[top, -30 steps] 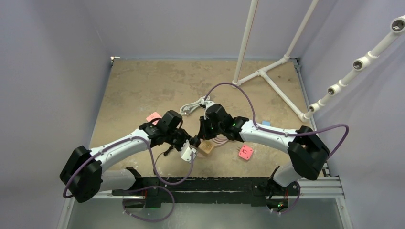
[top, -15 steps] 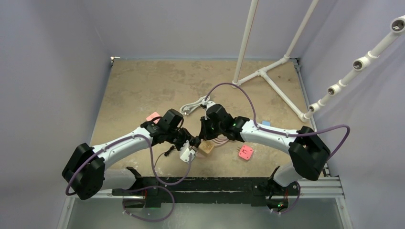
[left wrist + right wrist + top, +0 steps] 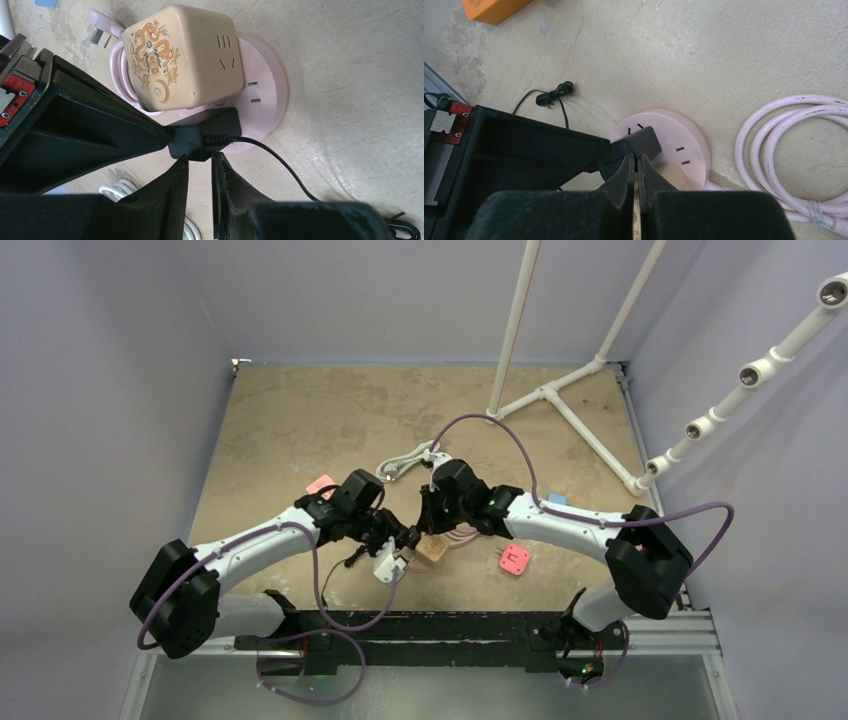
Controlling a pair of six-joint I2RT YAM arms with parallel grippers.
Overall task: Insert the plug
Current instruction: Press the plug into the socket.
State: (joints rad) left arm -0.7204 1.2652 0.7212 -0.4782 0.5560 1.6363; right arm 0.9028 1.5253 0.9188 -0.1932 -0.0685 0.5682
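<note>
A black plug (image 3: 200,137) sits on the pink round socket base (image 3: 265,90), beside a cream cube socket (image 3: 185,55) with a dragon print. Its thin black cable (image 3: 285,167) runs off over the table. My left gripper (image 3: 199,156) is nearly shut on the plug, holding it between its tips. My right gripper (image 3: 636,160) is shut, its tips on the plug (image 3: 636,142) over the pink base (image 3: 679,135). In the top view the two grippers (image 3: 405,538) (image 3: 425,525) meet beside the cube (image 3: 432,550), and the plug is hidden.
A coiled pink cable (image 3: 784,150) lies right of the base. A white cable (image 3: 400,462) lies behind the grippers. Two red-pink pieces (image 3: 514,559) (image 3: 322,484) and a small blue piece (image 3: 557,498) lie on the table. A white pipe frame (image 3: 560,405) stands at the back right. An orange box (image 3: 494,10) lies nearby.
My left gripper has edged slightly left and towards the near edge. The right arm has barely moved.
</note>
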